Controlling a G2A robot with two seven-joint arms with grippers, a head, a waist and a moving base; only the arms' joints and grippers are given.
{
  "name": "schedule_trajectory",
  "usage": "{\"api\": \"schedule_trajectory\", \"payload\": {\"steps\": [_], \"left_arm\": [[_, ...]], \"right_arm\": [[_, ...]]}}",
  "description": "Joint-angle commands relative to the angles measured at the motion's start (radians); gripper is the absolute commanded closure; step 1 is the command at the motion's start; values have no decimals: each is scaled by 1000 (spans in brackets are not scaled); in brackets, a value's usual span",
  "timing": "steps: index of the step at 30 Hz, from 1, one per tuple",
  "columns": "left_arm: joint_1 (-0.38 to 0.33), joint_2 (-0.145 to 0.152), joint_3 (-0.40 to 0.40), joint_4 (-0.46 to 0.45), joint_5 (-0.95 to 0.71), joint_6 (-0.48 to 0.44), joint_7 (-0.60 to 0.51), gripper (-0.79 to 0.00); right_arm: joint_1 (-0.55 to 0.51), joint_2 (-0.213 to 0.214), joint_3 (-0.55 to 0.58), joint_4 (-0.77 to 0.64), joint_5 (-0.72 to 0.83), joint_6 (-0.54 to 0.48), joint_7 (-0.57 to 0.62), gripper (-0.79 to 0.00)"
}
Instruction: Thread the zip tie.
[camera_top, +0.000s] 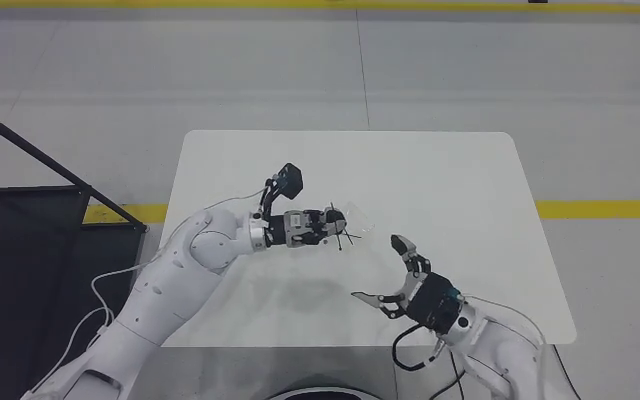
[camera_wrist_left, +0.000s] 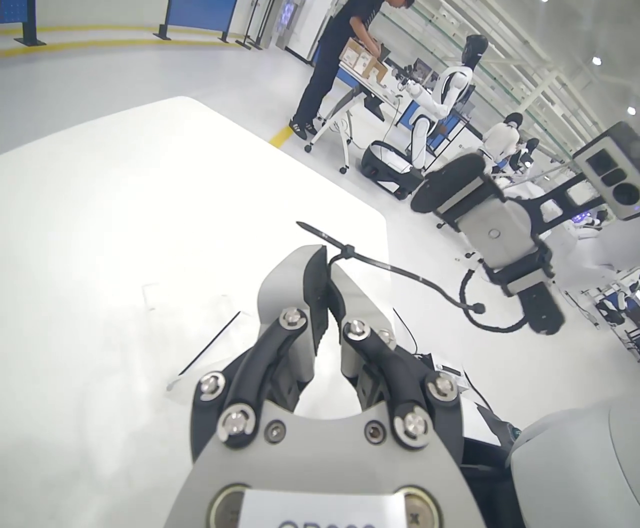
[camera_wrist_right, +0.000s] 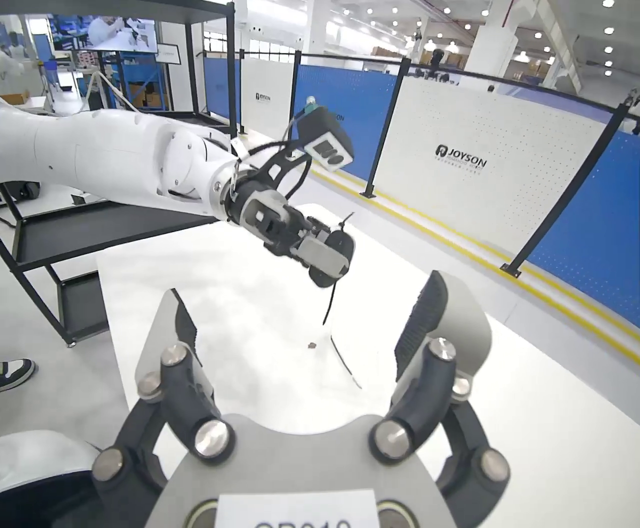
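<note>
L gripper (camera_wrist_left: 327, 272) clamps zip tie (camera_wrist_left: 400, 272); tail (camera_wrist_left: 311, 230) looks thru head (camera_wrist_left: 347, 248), prob done. R gripper (camera_wrist_right: 306, 287) wide open, empty.

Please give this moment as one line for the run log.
left gripper: shut on zip tie, above table | zip tie: strap seems passed through its head | right gripper: open, empty, apart

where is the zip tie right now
In the left wrist view the zip tie is pinched in the left pincer, raised above the white table, facing the open right pincer.
</note>
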Motion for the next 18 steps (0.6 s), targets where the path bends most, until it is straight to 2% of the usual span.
{"api": "schedule_trajectory", "payload": {"steps": [1,3,5,9,11,13,18], "left_arm": [[6,1,-4,-4,5,-2,7,0],[9,1,-7,-6,9,-3,9,0],[12,1,-8,-8,11,-5,10,0],[13,0,-8,-11,13,-8,10,0],[13,-1,-4,-11,13,-9,4,0],[10,-2,1,-9,10,-13,-5,0],[4,-5,7,2,6,-14,-11,0]], "right_arm": [[34,-2,-14,28,85,-9,119,-785],[83,-4,-27,57,173,-21,248,-785],[121,-7,-41,76,242,-5,328,-785],[179,-12,-67,116,392,1,425,-785],[209,-15,-77,136,447,4,450,-711],[233,-17,-93,155,480,-1,469,-594],[275,-22,-129,185,494,29,494,-471]]}}
